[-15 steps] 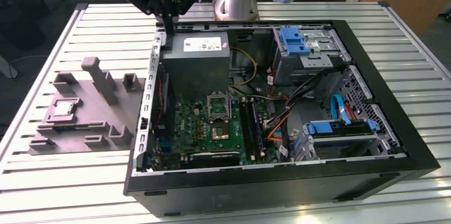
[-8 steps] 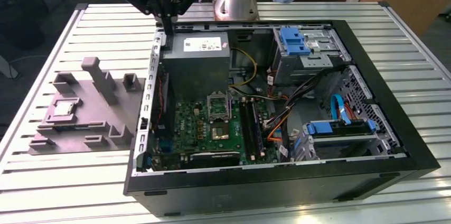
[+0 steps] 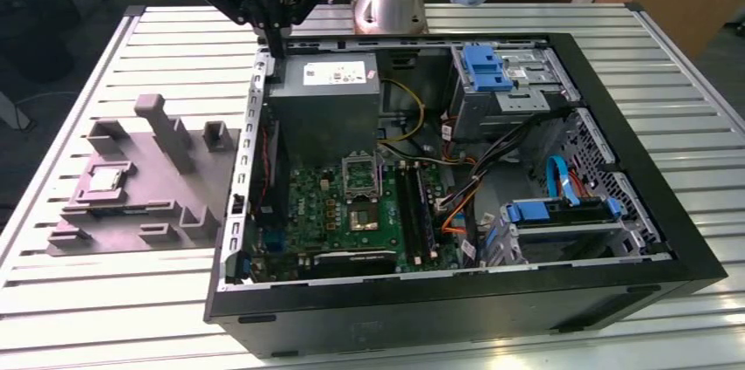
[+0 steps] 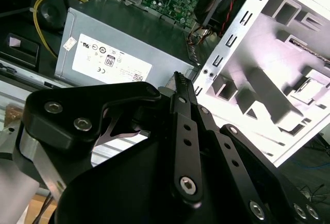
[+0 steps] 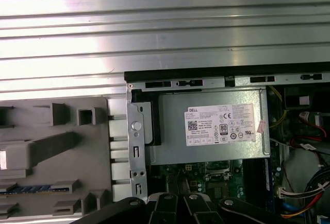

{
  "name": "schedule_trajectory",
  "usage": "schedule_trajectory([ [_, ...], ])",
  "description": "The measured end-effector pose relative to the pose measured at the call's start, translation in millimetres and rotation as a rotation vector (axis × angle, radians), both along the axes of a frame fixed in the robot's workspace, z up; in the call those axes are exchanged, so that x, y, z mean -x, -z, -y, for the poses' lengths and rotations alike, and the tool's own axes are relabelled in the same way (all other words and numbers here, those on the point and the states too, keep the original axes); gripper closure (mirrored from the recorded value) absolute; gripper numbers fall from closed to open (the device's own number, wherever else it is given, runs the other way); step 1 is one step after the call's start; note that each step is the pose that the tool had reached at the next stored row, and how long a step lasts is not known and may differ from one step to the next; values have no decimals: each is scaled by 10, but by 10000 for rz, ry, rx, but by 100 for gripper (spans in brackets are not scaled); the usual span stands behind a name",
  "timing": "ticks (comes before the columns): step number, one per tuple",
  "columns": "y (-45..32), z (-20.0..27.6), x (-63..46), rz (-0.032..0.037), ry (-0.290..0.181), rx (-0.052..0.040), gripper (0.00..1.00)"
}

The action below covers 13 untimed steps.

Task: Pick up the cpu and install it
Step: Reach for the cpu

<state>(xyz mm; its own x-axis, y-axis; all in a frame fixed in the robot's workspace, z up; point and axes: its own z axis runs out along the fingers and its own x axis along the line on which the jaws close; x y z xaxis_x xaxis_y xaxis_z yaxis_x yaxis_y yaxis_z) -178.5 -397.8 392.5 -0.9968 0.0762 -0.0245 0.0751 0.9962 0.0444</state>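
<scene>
The cpu (image 3: pixel 103 180) lies in the grey holder (image 3: pixel 128 215) on the surface (image 3: pixel 70 56), at 9 o'clock from the open computer case (image 3: pixel 466 309). The gripper (image 3: pixel 276 34) hangs over the case's 11 o'clock corner, jaws pinched together and empty. Neither of the 2 steps looks done.

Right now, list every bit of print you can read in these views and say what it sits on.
White label on the power supply: "DELL" and "80"; the rest is fine print, too small to read.
Small sticker on its edge: blurred, unreadable.
Motherboard markings: too small to read.
</scene>
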Motion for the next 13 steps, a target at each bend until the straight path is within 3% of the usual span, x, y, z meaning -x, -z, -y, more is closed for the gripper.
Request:
schedule_trajectory([
  [13, 1, 0, 30, 0, 0, 0, 89],
])
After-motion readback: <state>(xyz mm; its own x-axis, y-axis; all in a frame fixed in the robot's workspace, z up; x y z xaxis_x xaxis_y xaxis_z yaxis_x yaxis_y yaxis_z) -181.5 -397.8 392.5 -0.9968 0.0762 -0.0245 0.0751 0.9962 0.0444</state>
